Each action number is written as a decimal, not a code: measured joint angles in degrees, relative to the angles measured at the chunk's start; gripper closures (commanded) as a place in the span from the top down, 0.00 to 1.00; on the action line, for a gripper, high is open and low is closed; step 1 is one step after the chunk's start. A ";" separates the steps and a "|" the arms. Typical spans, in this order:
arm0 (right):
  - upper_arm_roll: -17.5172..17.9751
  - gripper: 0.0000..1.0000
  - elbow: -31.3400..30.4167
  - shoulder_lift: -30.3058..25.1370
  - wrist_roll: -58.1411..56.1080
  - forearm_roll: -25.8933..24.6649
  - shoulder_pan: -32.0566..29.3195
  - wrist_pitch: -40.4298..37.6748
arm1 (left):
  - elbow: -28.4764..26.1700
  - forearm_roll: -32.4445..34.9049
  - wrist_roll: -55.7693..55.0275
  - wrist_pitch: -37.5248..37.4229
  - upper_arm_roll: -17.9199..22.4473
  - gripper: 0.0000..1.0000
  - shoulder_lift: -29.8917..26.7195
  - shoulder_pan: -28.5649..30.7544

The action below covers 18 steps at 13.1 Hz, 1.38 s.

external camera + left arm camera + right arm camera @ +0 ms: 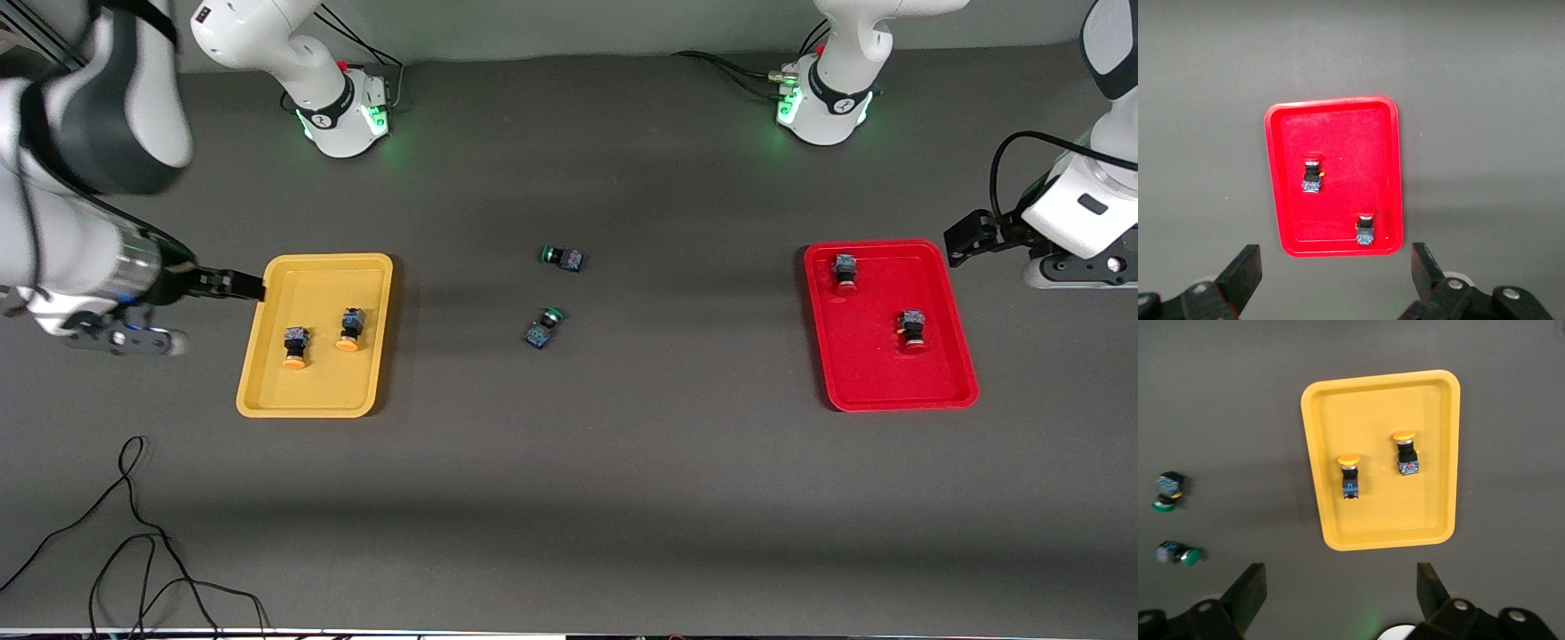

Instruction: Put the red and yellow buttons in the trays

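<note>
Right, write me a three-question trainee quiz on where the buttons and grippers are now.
1. True or false: both yellow-capped buttons lie in the yellow tray.
2. How many buttons lie in the red tray? A) one B) two C) three
3. Fill in: the two buttons on the bare table between the trays have ____ caps.

Key: 1 true. 2 B. 3 green. Both the left gripper and right gripper are open and empty.
</note>
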 measured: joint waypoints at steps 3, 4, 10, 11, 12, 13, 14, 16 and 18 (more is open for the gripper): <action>20.28 1.00 -1.33 -4.73 0.63 -2.50 -19.84 -0.26 | 0.64 0.00 0.06 -1.63 0.19 1.00 0.03 0.01; 26.25 1.00 -1.70 -5.43 0.80 -2.79 -26.01 -0.28 | 0.70 -0.01 0.06 -1.63 0.24 1.00 0.04 0.08; 40.87 1.00 -2.23 -6.58 0.80 -3.66 -43.91 -0.10 | 1.96 -0.02 0.07 -2.11 0.59 1.00 0.03 0.73; 40.91 1.00 -2.21 -6.69 0.80 -3.84 -43.91 -0.05 | 2.22 -0.03 0.07 -2.11 0.59 1.00 0.03 0.73; 40.94 1.00 -2.18 -6.83 0.80 -3.95 -43.91 0.04 | 2.39 -0.03 0.08 -2.11 0.59 1.00 0.03 0.73; 40.97 1.00 -2.09 -6.98 0.80 -4.16 -43.91 0.13 | 2.46 -0.03 0.08 -2.11 0.59 1.00 0.03 0.73; 40.99 1.00 -1.98 -7.12 0.80 -4.78 -43.91 0.23 | 2.48 -0.03 0.08 -2.11 0.60 1.00 0.03 0.73; 41.02 1.00 -1.52 -7.22 0.80 -5.90 -43.91 0.26 | 2.48 -0.03 0.09 -2.13 0.60 1.00 0.08 0.74; 41.02 1.00 -1.25 -7.22 0.80 -6.13 -43.91 0.26 | 2.48 -0.03 0.13 -2.16 0.60 1.00 0.24 0.74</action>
